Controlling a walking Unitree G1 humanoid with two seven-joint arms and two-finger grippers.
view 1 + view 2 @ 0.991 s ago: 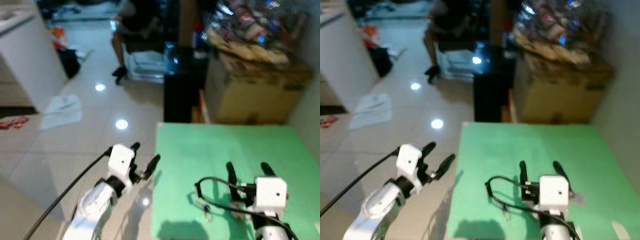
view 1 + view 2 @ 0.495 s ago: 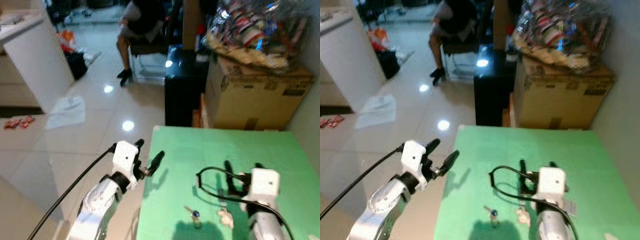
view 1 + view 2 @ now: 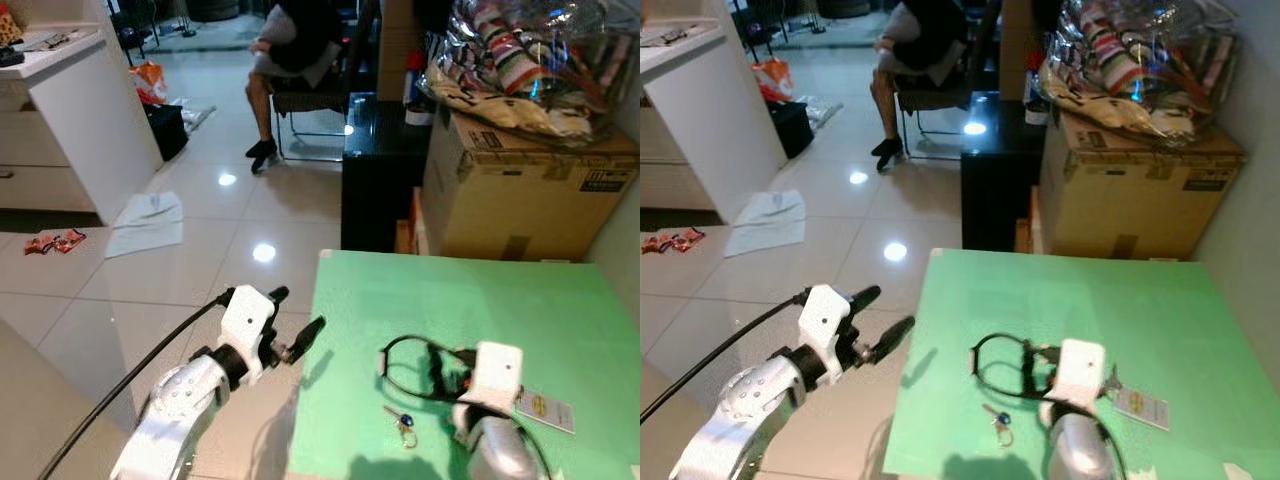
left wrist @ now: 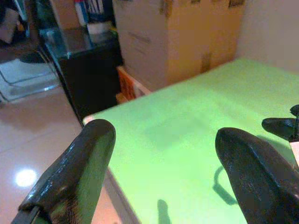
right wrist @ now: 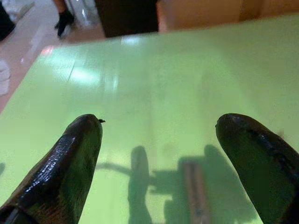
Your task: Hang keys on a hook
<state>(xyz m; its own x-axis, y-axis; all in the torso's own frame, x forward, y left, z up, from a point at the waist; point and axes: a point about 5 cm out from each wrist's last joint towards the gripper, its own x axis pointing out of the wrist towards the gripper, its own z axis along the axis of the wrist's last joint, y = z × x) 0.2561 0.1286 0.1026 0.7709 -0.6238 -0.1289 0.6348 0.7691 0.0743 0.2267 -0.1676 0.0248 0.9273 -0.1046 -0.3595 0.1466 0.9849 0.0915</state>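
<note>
Right pincer (image 5: 159, 154) hovers low over the green desk (image 3: 520, 300) with its two black fingers (image 5: 70, 163) spread wide and nothing between them. Left pincer (image 3: 297, 325) is likewise spread and empty, held out over the floor just off the desk's left edge.

One small bunch of keys (image 3: 402, 424) with a blue tag lies flat on the desk, just to the left of the right wrist and nearer the robot than the fingertips. A white card (image 3: 546, 411) lies on the other side of that wrist.

The step in hand looks to be picking the keys up, and since the fingers reach past them, the right arm would best draw back and swing left until the keys sit between the fingertips. Keys lie thin and flat, so the tips should come down touching the desk and close across the ring or the tag rather than a single blade.

By count: two pincers, two bunches of keys, one card, one cardboard box (image 3: 520, 190) beyond the desk, one seated person (image 3: 290, 50) further off. No hook can be made out.
</note>
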